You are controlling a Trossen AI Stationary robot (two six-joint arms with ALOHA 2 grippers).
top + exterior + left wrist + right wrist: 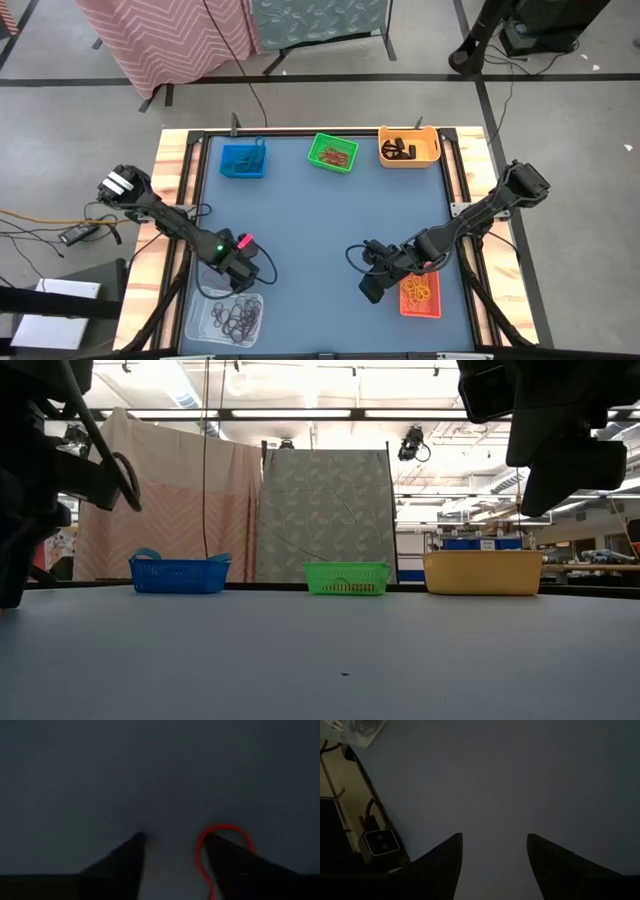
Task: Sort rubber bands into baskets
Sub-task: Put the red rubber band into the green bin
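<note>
A grey floor [330, 95] with dark lines lies around the table [300, 230], whose blue-grey top has a pale wooden frame. Beyond the table's far edge hangs a pink cloth with a zigzag pattern [165, 510], and beside it stands a grey patterned screen [325, 510]. Long ceiling lights [300, 413] glow above them. Shelves and clutter [480, 545] fill the room farther back. A black cable [235, 60] trails across the floor.

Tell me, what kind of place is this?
Probably a big workshop or robot lab: strip lights on a high ceiling, fabric screens behind the table, and cables on the taped floor.
</note>
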